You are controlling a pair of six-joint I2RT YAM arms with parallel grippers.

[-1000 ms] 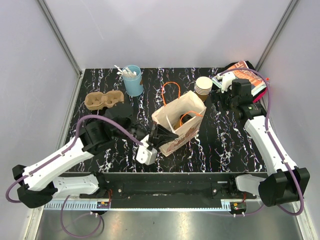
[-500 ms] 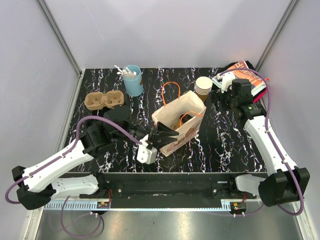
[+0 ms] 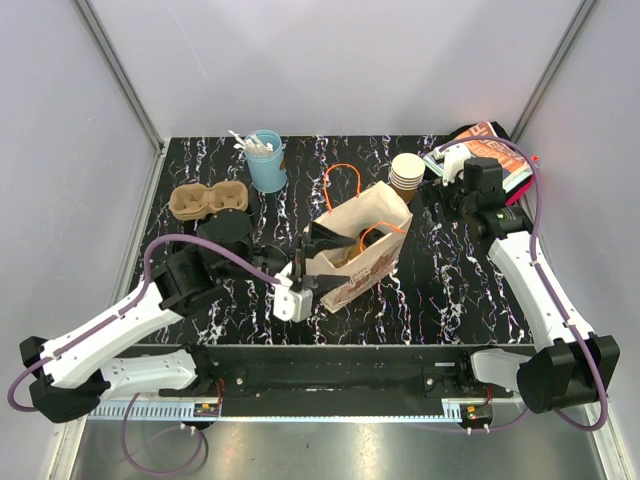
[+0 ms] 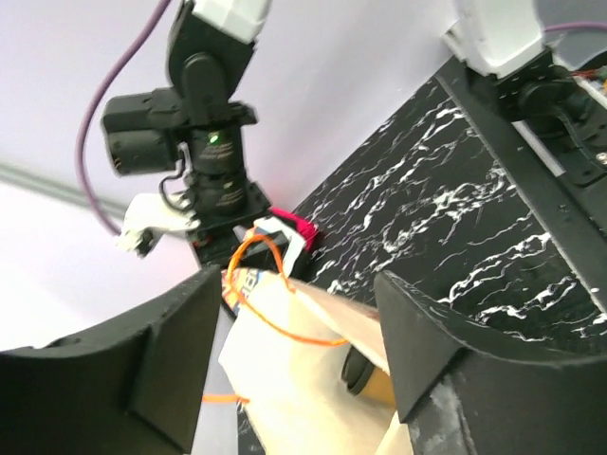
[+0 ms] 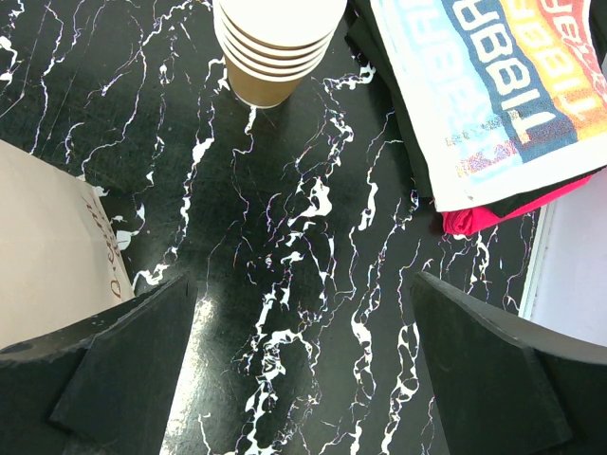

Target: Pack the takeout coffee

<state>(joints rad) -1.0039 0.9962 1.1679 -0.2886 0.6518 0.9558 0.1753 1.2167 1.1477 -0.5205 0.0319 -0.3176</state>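
Note:
The brown paper bag (image 3: 365,240) with orange handles stands open at the table's middle. The takeout coffee (image 4: 365,372), a small brown cup, lies inside it on its side, dark lid showing in the left wrist view. My left gripper (image 3: 312,257) sits at the bag's near-left mouth. Its jaws (image 4: 296,282) are open on either side of the bag's edge (image 4: 285,360) and are not touching the cup. My right gripper (image 3: 437,203) hangs open over bare table (image 5: 303,284), to the right of the cup stack, near the printed packets.
A stack of nested brown cups (image 3: 407,172) (image 5: 275,47) stands behind the bag. A light-blue cup with white utensils (image 3: 266,160) and a brown cup carrier (image 3: 207,200) sit at the back left. Printed packets (image 3: 495,150) (image 5: 503,85) lie at the back right corner.
My left gripper's jaws have spread apart at the bag's mouth, and the wrist has drawn slightly back. The right arm has stayed still.

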